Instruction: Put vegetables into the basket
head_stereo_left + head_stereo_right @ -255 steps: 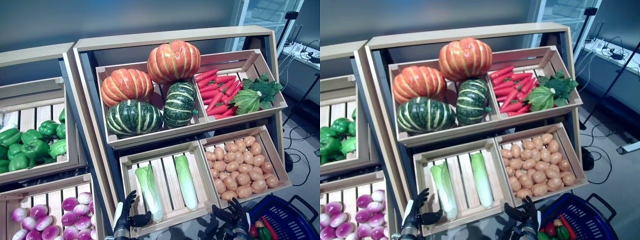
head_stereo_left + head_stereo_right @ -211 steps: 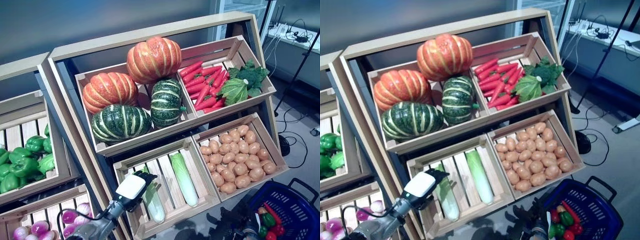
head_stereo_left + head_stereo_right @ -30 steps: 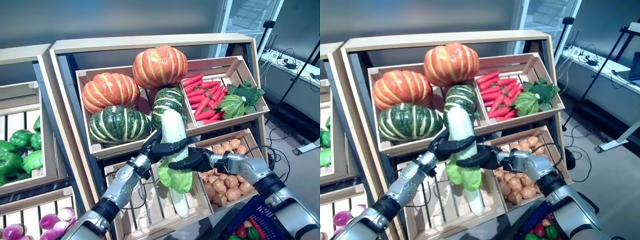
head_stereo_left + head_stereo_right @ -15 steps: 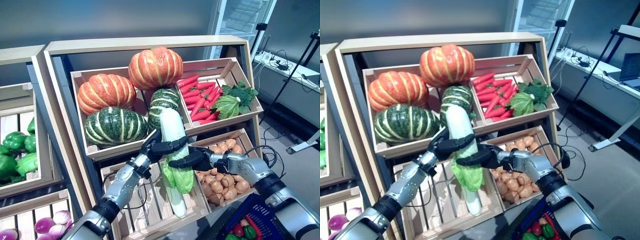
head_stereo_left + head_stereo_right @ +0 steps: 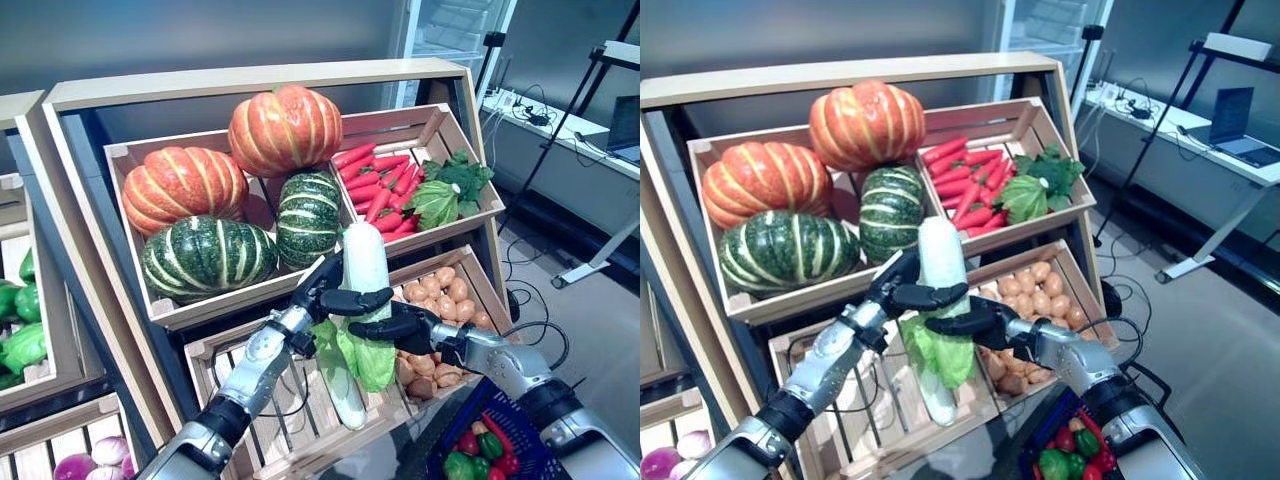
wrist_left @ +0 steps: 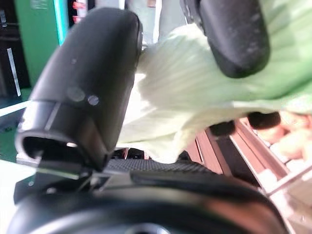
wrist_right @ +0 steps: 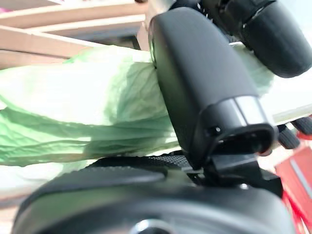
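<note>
A long napa cabbage (image 5: 365, 262) with a white stalk and green leaves stands upright in the air in front of the lower crates. My left hand (image 5: 325, 290) lies open against its middle from the left. My right hand (image 5: 400, 328) is shut on it just below, from the right. Each wrist view shows pale green leaf (image 6: 195, 97) (image 7: 73, 107) between that hand's thumb and fingers. A blue basket (image 5: 468, 415) sits at the lower right and holds peppers and red vegetables. A second cabbage (image 5: 347, 398) lies in the slatted crate beneath.
The shelf's top crates hold orange and green pumpkins (image 5: 285, 128), carrots (image 5: 385, 185) and leafy greens (image 5: 450, 190). Potatoes (image 5: 440, 300) fill the lower right crate. Green peppers (image 5: 15, 320) and purple onions (image 5: 90, 462) lie in the stand to the left.
Both hands have lifted the cabbage out of the slatted crate and stood it upright. The camera has swung right.
</note>
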`<state>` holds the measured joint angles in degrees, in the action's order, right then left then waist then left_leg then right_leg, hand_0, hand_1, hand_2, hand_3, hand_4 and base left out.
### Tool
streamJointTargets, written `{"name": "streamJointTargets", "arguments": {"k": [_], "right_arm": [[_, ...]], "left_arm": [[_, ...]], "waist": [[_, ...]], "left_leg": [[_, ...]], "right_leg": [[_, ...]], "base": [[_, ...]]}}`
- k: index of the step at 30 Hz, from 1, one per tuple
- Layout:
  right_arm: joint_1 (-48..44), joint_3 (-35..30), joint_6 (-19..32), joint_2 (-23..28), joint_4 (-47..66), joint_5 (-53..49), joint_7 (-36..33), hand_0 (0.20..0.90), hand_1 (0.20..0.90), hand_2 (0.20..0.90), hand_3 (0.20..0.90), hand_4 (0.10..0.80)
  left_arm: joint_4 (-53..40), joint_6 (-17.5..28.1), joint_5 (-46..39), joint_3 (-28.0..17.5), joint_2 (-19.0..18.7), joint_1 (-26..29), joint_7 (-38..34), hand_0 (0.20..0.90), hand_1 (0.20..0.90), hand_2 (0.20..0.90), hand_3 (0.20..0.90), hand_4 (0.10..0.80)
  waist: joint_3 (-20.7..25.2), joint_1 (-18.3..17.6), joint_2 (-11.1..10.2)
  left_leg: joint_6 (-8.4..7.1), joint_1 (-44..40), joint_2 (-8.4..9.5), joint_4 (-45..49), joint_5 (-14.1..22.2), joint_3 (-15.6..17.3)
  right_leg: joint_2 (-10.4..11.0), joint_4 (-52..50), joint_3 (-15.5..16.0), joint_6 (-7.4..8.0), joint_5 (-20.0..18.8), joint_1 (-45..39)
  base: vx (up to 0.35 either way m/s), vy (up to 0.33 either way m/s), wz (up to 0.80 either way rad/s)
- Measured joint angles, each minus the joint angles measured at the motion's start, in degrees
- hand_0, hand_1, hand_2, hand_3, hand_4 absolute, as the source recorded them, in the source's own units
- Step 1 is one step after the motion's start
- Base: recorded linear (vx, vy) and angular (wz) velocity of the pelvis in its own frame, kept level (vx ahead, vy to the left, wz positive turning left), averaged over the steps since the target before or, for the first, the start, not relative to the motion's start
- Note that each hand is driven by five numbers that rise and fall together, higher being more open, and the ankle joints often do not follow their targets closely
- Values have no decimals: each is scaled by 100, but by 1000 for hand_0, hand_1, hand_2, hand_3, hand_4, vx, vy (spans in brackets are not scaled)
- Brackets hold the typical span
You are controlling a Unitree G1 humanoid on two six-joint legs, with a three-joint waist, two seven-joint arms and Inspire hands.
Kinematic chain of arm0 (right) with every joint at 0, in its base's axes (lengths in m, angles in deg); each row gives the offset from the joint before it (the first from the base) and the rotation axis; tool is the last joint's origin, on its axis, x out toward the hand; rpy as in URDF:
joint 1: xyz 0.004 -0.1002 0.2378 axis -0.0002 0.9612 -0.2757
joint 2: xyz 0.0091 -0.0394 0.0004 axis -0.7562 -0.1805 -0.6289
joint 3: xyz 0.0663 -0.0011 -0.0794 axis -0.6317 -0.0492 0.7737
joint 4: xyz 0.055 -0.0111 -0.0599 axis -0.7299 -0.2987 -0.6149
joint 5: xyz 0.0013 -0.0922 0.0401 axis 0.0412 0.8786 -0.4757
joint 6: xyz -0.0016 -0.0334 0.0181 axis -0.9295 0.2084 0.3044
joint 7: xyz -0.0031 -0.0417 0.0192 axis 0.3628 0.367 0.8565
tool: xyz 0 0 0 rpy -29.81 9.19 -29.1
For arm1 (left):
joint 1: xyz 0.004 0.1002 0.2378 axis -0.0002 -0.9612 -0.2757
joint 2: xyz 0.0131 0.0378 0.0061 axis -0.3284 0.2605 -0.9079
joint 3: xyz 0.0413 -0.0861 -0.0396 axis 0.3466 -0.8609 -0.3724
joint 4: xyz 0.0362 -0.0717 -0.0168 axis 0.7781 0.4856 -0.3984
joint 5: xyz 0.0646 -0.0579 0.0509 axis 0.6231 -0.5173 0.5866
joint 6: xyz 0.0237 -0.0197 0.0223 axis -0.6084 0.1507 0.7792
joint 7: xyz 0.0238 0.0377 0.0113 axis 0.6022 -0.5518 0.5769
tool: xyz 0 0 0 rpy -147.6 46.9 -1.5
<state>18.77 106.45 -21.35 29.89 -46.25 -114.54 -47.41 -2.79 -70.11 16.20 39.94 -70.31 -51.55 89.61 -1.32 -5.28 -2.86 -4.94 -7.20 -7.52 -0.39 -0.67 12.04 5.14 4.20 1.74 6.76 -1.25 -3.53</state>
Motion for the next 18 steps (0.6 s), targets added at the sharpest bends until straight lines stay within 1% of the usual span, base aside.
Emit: {"name": "streamJointTargets", "arguments": {"k": [1,2,3,4,5,7,8,9,10,11,12,13,14,15,16,17,18], "right_arm": [[1,-1,70,-22,-2,0,-93,300,300,300,300,400],[2,-5,91,-23,-4,-1,-134,300,300,300,300,400],[2,-11,181,-26,-12,0,-170,300,300,300,300,400],[12,-42,307,-22,9,-1,-201,300,300,300,300,400],[114,-134,441,-132,15,-10,-282,300,300,300,300,400],[314,-306,528,-306,47,-17,-330,300,300,300,300,400],[377,-348,539,-371,47,-17,-348,300,300,300,300,400],[408,-360,539,-426,38,-15,-407,300,300,300,300,400],[455,-370,542,-482,19,-15,-457,300,300,300,300,400],[455,-372,548,-504,3,-15,-464,300,300,300,300,400],[455,-373,561,-512,-1,-15,-477,300,300,300,300,400],[447,-374,615,-550,-93,-15,-474,300,300,300,300,400],[447,-374,671,-580,-153,-15,-473,300,300,300,300,400],[452,-375,696,-583,-201,-15,-473,300,300,300,300,400],[448,-378,719,-578,-202,-15,-474,300,300,300,300,400],[451,-379,742,-596,-203,-15,-475,300,300,300,300,400],[443,-380,760,-660,-204,-15,-479,300,300,300,300,400]], "left_arm": [[-9,66,171,-1,30,-6,-179,900,900,900,900,800],[-5,110,304,-1,59,-13,-288,900,900,900,900,800],[5,200,430,-1,79,-18,-407,900,900,900,900,800],[4,282,534,-1,114,34,-488,900,900,900,900,800],[28,308,651,-2,124,117,-543,900,900,900,900,800],[9,323,817,-1,128,135,-590,900,900,900,900,800],[7,322,873,2,129,135,-600,900,900,900,900,800],[18,318,876,1,129,134,-601,900,900,900,900,800],[50,304,893,6,128,134,-606,900,900,900,900,800],[63,304,906,5,125,137,-609,900,900,900,900,800],[74,307,920,5,125,144,-625,900,900,900,900,800],[88,302,949,7,131,145,-643,900,900,900,900,800],[108,298,990,7,144,163,-659,900,900,900,900,800],[158,287,1014,7,217,162,-703,900,900,900,900,800],[171,293,1029,7,235,170,-744,900,900,900,900,800],[164,314,1041,7,222,172,-754,900,900,900,900,800],[117,323,1048,6,145,171,-784,900,900,900,900,800]], "waist": [[-76,46,-68],[-107,35,-63],[-119,16,41],[-180,-21,211],[-262,-17,218],[-338,-204,122],[-398,-281,80],[-475,-272,55],[-509,-263,50],[-527,-238,62],[-611,-176,84],[-683,-140,168],[-729,-128,230],[-797,-98,398],[-826,69,484],[-820,268,452],[-803,422,287]], "left_leg": [[24,167,49,398,77,-189],[69,321,80,577,215,-334],[98,253,176,243,240,-551],[115,176,224,-48,210,-566],[126,40,259,-220,202,-547],[195,13,367,-422,69,-477],[267,9,389,-466,7,-433],[284,-22,400,-467,18,-315],[309,-11,402,-439,12,-172],[312,-14,393,-448,16,-121],[323,-55,395,-455,22,-10],[346,-62,291,-467,6,120],[330,-79,224,-468,-28,166],[250,-75,2,-467,-80,341],[171,-69,-145,-463,-131,438],[82,-69,-190,-463,-156,439],[-25,-73,-107,-466,-180,386]], "right_leg": [[77,-48,-158,-9,-45,54],[130,-43,-251,-11,-82,79],[85,-40,-340,10,-128,142],[-26,-39,-406,39,-167,206],[-58,-44,-495,58,-204,235],[50,-56,-501,147,-269,371],[102,-98,-435,167,-314,428],[115,-200,-316,158,-333,522],[111,-211,-220,133,-452,588],[96,-228,-143,118,-501,634],[75,-245,24,86,-601,695],[77,-200,127,153,-674,704],[93,-367,316,130,-611,713],[138,-760,602,-14,-400,684],[272,-987,820,88,-283,648],[490,-911,1133,188,-217,510],[674,-452,1103,240,-232,159]], "base": [[-190,235,-64],[-195,237,-61],[-209,192,-54],[-196,133,-69],[-248,98,-64],[-286,57,-37],[-324,23,-29],[-272,-2,-41],[-270,-17,-49],[-212,-74,-54],[-208,-155,-50],[-184,-183,-41],[-120,-216,-6],[-87,-224,1],[-90,-250,-5],[-81,-248,-14],[-71,-209,2]]}}
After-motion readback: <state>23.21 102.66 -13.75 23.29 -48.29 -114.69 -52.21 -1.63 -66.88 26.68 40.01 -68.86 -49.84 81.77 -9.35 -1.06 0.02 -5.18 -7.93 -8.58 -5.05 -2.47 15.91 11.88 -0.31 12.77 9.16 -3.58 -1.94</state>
